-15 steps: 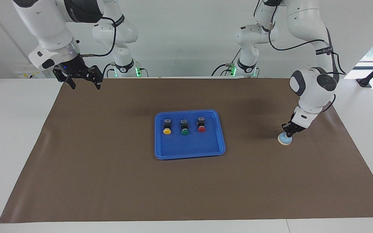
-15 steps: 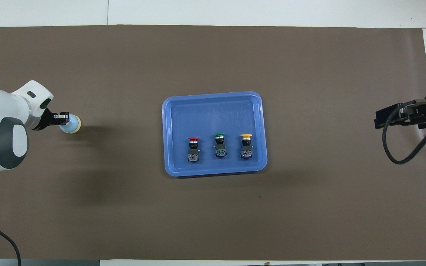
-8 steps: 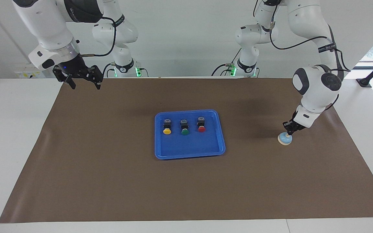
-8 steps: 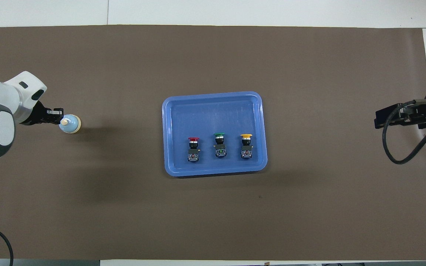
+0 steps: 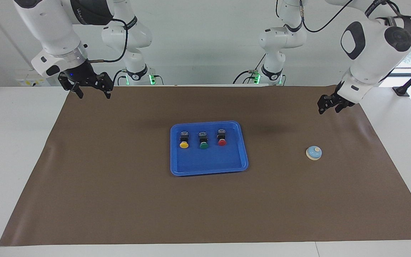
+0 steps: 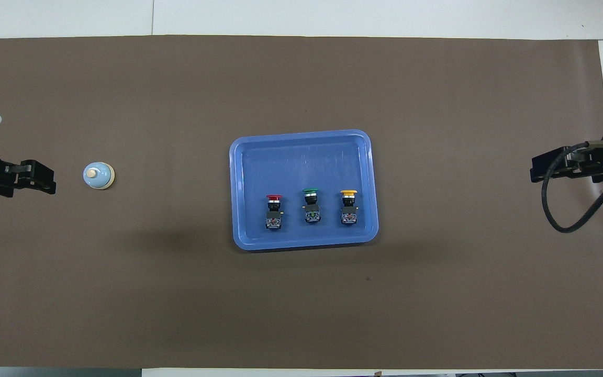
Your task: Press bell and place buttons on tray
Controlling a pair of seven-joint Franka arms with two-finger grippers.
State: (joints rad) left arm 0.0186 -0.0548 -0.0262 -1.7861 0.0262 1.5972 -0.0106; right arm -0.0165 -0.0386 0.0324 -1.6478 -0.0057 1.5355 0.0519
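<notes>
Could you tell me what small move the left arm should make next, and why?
Probably just park clear of the mat. All three buttons already lie in the tray, the bell stands alone, and the left gripper hangs raised and empty, the bell a short way off. The right gripper waits, open.

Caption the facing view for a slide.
Three buttons lie in the tray; the bell sits alone, both hands raised.
</notes>
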